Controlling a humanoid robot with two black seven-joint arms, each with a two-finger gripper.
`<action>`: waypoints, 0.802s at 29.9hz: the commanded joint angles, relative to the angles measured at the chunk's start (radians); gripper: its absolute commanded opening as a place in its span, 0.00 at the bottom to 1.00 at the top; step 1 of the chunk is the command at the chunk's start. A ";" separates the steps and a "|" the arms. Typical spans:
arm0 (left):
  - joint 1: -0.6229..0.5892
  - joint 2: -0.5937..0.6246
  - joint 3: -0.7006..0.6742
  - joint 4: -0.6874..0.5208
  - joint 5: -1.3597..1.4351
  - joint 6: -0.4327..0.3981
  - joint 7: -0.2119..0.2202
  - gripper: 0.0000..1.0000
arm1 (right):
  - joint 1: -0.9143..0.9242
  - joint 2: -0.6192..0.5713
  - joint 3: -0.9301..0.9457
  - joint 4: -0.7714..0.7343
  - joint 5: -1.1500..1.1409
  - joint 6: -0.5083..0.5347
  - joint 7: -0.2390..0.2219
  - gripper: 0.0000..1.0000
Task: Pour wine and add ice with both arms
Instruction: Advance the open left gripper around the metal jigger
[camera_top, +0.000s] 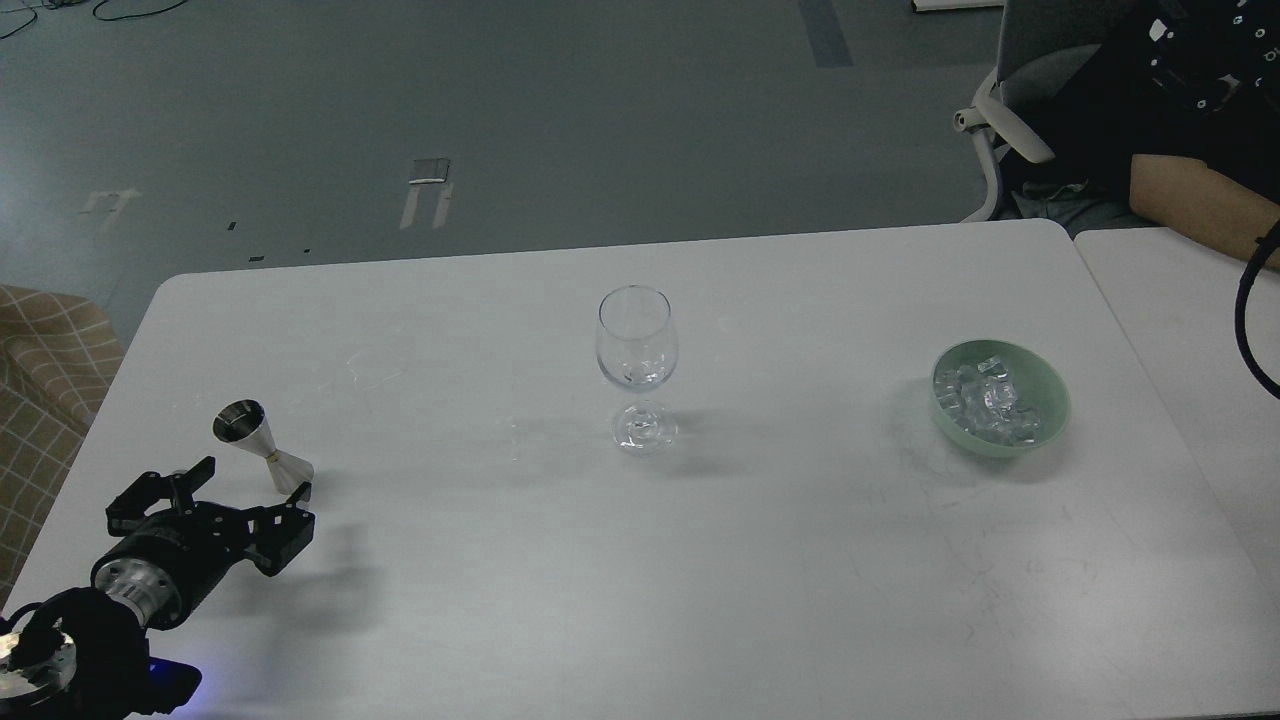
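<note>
A clear stemmed wine glass (637, 365) stands upright in the middle of the white table (640, 600). A steel jigger (262, 458) stands at the left. Several clear ice cubes (988, 402) lie in a pale green bowl (1050, 420) at the right. My left gripper (255, 482) is open, low over the table, just in front of the jigger, one fingertip close to the jigger's base. My right arm and gripper are out of view.
A person in black sits at the far right, bare forearm (1200, 205) on a second white table (1180, 300). A black cable (1245, 310) hangs at the right edge. A checked cushion (45, 370) sits off the table's left edge.
</note>
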 joint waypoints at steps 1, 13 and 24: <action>0.000 -0.022 -0.007 0.029 -0.001 0.000 0.000 0.99 | 0.000 0.001 -0.001 0.000 0.000 0.000 0.000 1.00; 0.014 -0.066 -0.032 0.096 -0.008 0.000 0.000 0.99 | -0.002 0.001 -0.001 -0.002 0.000 0.000 0.000 1.00; 0.017 -0.095 -0.058 0.125 -0.008 0.000 0.000 0.99 | 0.000 -0.001 -0.001 -0.002 0.000 0.000 0.000 1.00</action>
